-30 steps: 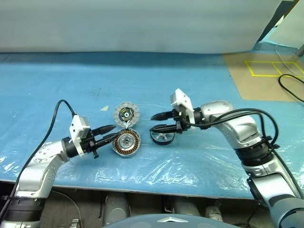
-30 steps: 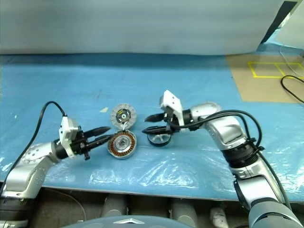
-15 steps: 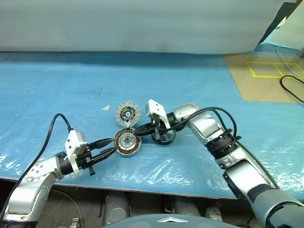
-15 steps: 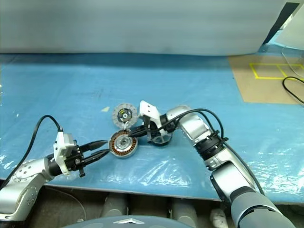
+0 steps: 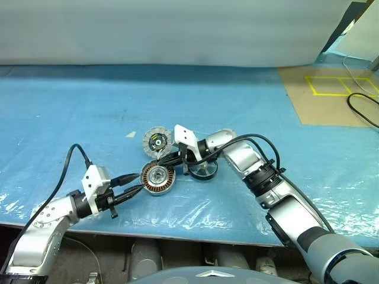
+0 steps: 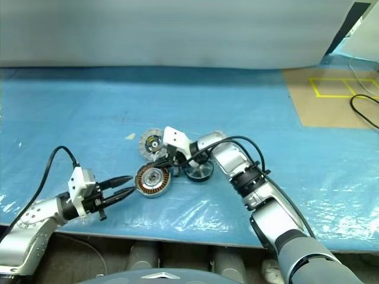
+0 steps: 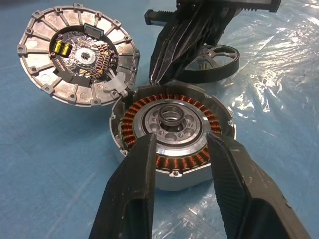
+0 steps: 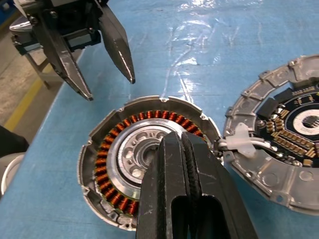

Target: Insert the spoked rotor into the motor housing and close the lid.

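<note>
- Left eye view: blue plastic sheet (image 5: 249,100) covers table; brown floor (image 5: 331,100) with yellow tape squares (image 5: 343,86) beyond.
- Right gripper (image 5: 159,161) pressed together, empty; left gripper (image 5: 138,181) spread, empty.

The left gripper (image 5: 133,183) reaches in low from the left, its fingers parted; the right gripper (image 5: 161,161) stretches across leftward, its fingers pressed together

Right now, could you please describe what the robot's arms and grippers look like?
Both arms are silvery-grey shells with black joint rings. Each carries a white block at the wrist and a looping black cable. The left gripper and right gripper each have two tapered black fingers with ribbed inner faces.
</note>
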`<state>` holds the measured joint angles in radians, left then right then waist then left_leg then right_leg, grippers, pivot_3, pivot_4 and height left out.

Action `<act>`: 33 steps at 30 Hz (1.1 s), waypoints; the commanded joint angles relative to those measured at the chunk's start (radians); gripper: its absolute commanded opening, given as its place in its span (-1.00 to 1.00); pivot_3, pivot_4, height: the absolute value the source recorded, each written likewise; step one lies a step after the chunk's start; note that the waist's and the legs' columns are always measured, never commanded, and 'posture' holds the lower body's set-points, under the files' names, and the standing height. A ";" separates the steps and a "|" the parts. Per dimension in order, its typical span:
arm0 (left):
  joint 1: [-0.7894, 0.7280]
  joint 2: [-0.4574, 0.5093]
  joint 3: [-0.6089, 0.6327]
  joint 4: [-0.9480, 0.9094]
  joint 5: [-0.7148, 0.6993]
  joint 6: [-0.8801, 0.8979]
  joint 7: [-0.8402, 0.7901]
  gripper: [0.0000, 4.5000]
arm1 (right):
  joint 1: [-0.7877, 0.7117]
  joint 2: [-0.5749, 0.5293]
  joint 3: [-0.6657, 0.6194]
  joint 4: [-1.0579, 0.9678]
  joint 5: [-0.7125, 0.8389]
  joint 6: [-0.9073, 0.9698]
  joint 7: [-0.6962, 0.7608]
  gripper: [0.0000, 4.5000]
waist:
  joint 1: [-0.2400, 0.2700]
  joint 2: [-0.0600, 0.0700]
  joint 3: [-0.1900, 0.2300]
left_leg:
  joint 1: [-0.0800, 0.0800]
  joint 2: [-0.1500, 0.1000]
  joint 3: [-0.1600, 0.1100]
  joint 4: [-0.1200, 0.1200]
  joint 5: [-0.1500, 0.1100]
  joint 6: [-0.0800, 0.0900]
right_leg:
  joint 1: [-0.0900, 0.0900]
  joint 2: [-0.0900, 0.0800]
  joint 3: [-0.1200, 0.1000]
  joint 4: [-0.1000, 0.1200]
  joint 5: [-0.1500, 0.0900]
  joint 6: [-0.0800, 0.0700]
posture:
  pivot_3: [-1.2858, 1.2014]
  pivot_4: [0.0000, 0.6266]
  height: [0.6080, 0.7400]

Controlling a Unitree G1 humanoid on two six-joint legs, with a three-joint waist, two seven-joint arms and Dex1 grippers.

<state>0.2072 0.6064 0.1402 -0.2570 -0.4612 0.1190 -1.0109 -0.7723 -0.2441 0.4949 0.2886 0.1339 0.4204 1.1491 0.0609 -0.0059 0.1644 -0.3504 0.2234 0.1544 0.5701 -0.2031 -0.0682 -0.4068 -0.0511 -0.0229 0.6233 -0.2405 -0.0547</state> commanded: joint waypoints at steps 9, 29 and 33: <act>-0.024 -0.008 -0.019 0.010 0.006 -0.025 -0.003 -0.24 | 0.015 -0.037 0.024 -0.026 -0.092 -0.107 0.006 -1.00 | -0.013 0.000 0.000 | 0.000 0.000 0.000 0.000 0.000 0.000 | 0.000 0.000 0.000 0.000 0.000 0.000 | 0.03 -0.52 1.00; -0.017 -0.010 -0.020 0.045 0.019 -0.054 -0.004 -0.24 | 0.021 -0.003 0.047 -0.016 -0.135 -0.125 0.031 -1.00 | -0.018 0.000 0.000 | 0.000 0.000 0.000 0.000 0.000 0.000 | 0.000 0.000 0.000 0.000 0.000 0.000 | 0.03 -0.52 1.00; -0.018 -0.014 -0.023 0.045 0.021 -0.054 -0.005 -0.24 | 0.021 0.012 0.048 0.010 -0.144 -0.127 0.019 -1.00 | -0.018 0.000 0.000 | 0.000 0.000 0.000 0.000 0.000 0.000 | 0.000 0.000 0.000 0.000 0.000 0.000 | 0.03 -0.52 1.00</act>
<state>0.1879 0.5918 0.1163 -0.2012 -0.4395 0.0830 -1.0164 -0.7551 -0.2379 0.5426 0.3028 -0.0067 0.3059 1.1723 0.0431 -0.0059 0.1644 -0.3503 0.2235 0.1544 0.5703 -0.2031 -0.0680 -0.4068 -0.0511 -0.0229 0.6237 -0.2404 -0.0547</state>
